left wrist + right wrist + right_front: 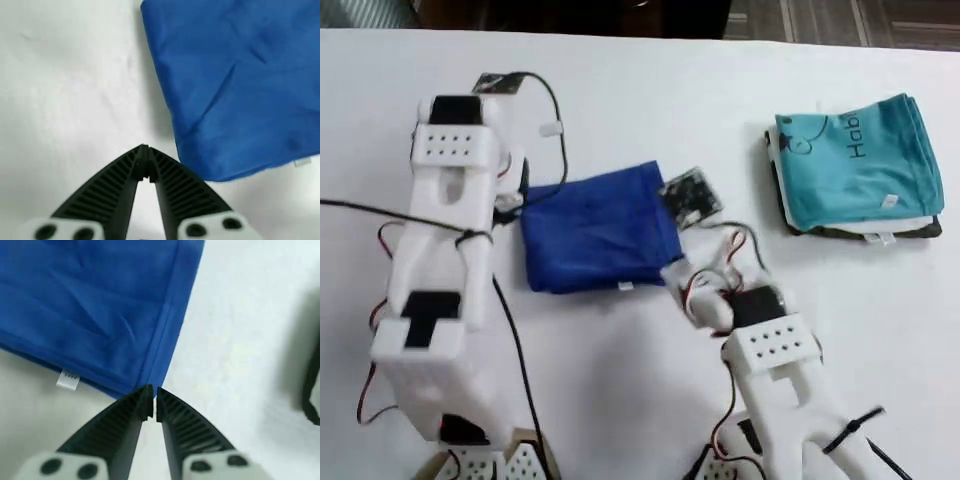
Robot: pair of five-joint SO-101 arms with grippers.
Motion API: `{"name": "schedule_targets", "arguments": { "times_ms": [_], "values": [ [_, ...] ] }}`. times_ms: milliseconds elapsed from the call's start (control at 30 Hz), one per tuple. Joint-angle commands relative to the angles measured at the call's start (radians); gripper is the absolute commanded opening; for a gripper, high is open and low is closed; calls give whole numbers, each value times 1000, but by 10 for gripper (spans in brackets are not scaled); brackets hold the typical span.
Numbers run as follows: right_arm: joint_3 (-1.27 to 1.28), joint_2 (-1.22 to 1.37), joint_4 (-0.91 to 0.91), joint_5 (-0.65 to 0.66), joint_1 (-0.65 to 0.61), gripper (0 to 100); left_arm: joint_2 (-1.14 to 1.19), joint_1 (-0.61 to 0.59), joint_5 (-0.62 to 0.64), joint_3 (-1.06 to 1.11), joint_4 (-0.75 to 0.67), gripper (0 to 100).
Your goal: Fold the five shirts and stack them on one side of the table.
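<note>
A folded blue shirt lies mid-table, with a small white tag on its near edge. My left gripper sits just off the shirt's left edge. In the left wrist view the left gripper is shut and empty, with the blue shirt right beside it. My right gripper is at the shirt's near right corner. In the right wrist view the right gripper is shut, its tips at the corner of the blue shirt. A teal shirt tops a folded stack at the right.
White and dark folded shirts show under the teal one. Black cables trail from the left arm across the table's far left. A dark edge shows beyond the right gripper. Bare white tabletop stretches along the far side.
</note>
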Motion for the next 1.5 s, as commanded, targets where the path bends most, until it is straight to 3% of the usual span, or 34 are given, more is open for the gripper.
{"name": "schedule_targets", "arguments": {
  "times_ms": [0, 167, 333, 400, 600, 667, 1200, 1333, 1467],
  "values": [
    [-161, 41, 25, -2, 58, 19, -272, -2, -12, 213, -91, 27],
    [-399, 242, 99, -3, 33, 19, -476, 9, -40, 628, -381, 27],
    [-580, 515, 101, -8, 1, 19, -413, 34, -38, 737, -499, 27],
    [-638, 624, 101, -8, -1, 19, -394, 51, 46, 727, -483, 27],
    [-773, 849, 122, -9, 12, 19, -388, 57, 476, 697, -457, 28],
    [-824, 898, 130, -9, 15, 19, -387, 60, 552, 697, -457, 28],
    [-1134, 1191, 194, -9, 21, 19, -384, 181, 546, 636, -453, 28],
    [-1197, 1253, 193, -9, 21, 19, -384, 190, 543, 700, -474, 28],
    [-1243, 1320, 194, -9, 21, 19, -384, 186, 497, 831, -583, 28]
  ]
}}
